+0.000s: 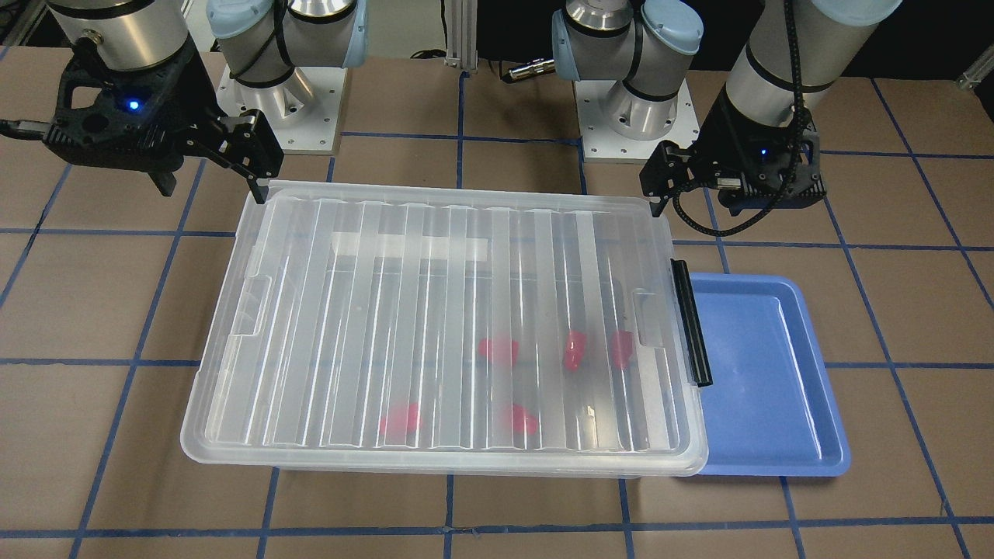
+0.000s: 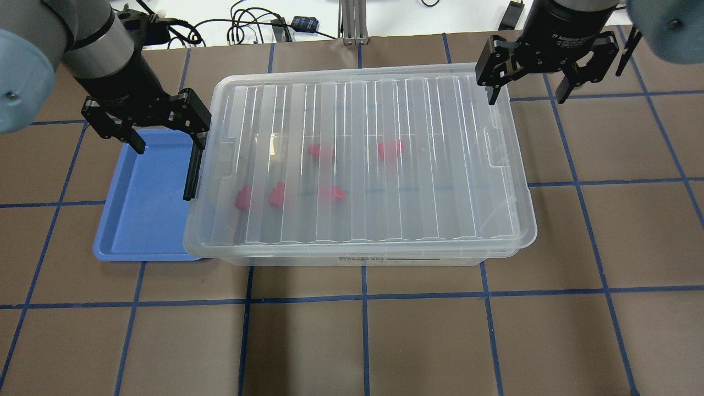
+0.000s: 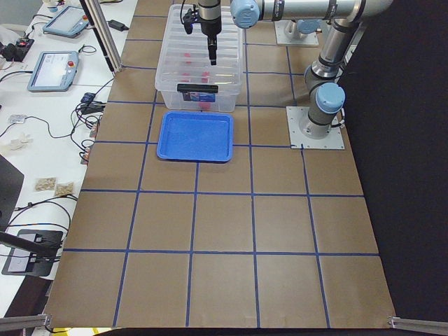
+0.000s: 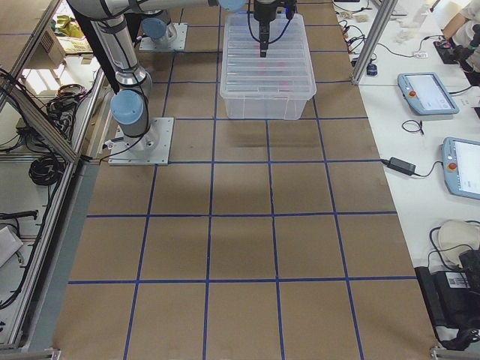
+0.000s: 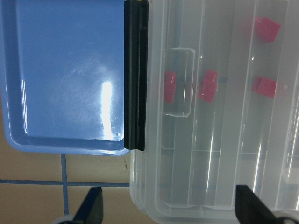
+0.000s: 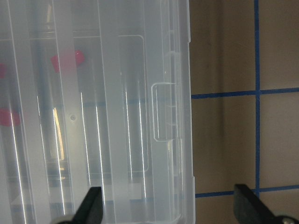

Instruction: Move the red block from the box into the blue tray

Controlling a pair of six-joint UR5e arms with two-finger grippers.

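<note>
Nearest the robot, the brown table point(image 2: 385, 341), crossed by blue tape lines, is being left bare, and just beyond that stretch the box point(image 2: 357, 257) is being shown standing on it, with its ribbed lid point(image 2: 440, 165) being kept closed on top. Through the lid five blurred red pieces are being made out on the box floor. The red block point(image 2: 242, 198) is being seen closest to the clip end, the second block point(image 2: 276, 194) just beside it, and the third block point(image 2: 332, 193) nearer the middle. The fourth block point(image 2: 319, 152) and fifth block point(image 2: 390, 148) are being seen farther back. At the box's left end the black clip handle point(image 2: 192, 170) is being shown, and the blue tray point(image 2: 137, 220) is being seen lying flat against that end, its edge tucked under the lid's overhang. Farther on, the left gripper point(image 2: 169, 147) is being held with its fingers spread wide apart above the line where tray and box meet, one finger over the tray and the other by the far tip of the clip handle. The right gripper point(image 2: 526, 100) is likewise being held wide apart at the lid's far right corner, one finger over the rim and the other over the table. Beyond the table's far edge, cables point(image 2: 247, 25) are being seen on a white surface
</note>
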